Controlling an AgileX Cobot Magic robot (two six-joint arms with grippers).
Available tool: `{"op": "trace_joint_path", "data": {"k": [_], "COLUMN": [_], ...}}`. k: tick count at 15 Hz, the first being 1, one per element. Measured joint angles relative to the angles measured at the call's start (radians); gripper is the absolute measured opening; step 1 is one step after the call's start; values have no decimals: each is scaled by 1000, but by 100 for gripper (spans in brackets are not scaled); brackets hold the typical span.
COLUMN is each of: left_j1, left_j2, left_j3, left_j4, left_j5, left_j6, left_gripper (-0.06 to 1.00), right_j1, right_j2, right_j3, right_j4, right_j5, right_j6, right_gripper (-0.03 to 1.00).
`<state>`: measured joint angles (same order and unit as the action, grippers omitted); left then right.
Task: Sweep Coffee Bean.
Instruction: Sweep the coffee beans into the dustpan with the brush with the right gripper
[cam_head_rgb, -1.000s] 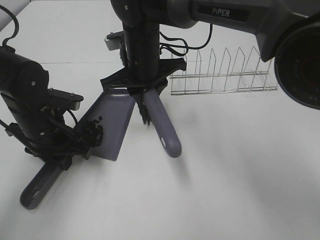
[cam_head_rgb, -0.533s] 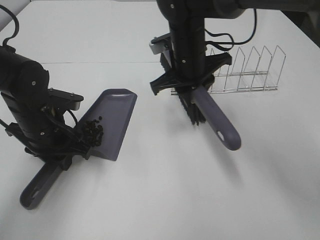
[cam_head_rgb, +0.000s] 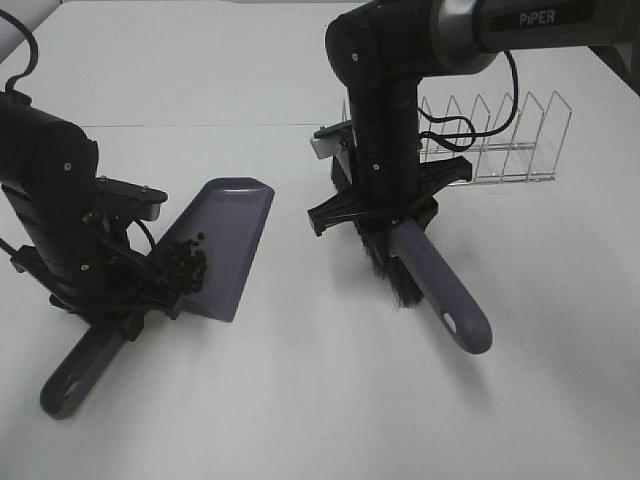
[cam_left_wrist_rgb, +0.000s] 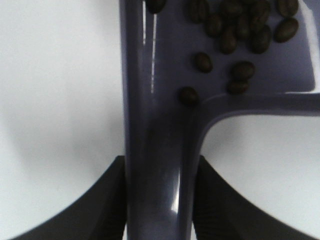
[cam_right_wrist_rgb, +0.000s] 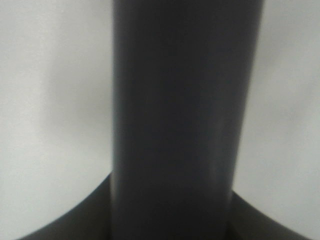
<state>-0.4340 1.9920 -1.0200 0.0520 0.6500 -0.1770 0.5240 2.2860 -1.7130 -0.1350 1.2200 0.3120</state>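
Observation:
A cluster of dark coffee beans (cam_head_rgb: 186, 266) lies at the handle end of the purple dustpan (cam_head_rgb: 232, 235); close up the beans (cam_left_wrist_rgb: 235, 30) sit in the pan's corner (cam_left_wrist_rgb: 160, 65). My left gripper (cam_head_rgb: 140, 305) is shut on the dustpan's handle (cam_head_rgb: 80, 368), with fingers (cam_left_wrist_rgb: 107, 200) on both sides of it. My right gripper (cam_head_rgb: 390, 215) is shut on the brush (cam_head_rgb: 445, 295). The brush's black bristles (cam_head_rgb: 390, 268) point down at the table right of the pan, and its handle (cam_right_wrist_rgb: 175, 120) fills the right wrist view.
A wire dish rack (cam_head_rgb: 490, 140) stands at the back right, just behind the right arm. The white table (cam_head_rgb: 320, 400) spreads out in front of both tools.
The right arm has carried the brush from over the dustpan's far end to the right and toward the front, lowering it. The left arm, dustpan and beans have stayed still.

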Motion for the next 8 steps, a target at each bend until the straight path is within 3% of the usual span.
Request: {"op": "trace_joint_path", "data": {"k": [6, 8], "left_j1": [0, 0], "left_j2": [0, 0], "left_j3": [0, 0], "left_j4": [0, 0], "left_j5": [0, 0], "left_j6": [4, 6], "left_gripper": [31, 31], "right_j1": [97, 165], "right_j2": [69, 108], "right_j3": [-45, -158], "right_j4": [150, 233], "right_j5": [-9, -9], "right_j6": [-7, -25], "right_gripper": [28, 28]}}
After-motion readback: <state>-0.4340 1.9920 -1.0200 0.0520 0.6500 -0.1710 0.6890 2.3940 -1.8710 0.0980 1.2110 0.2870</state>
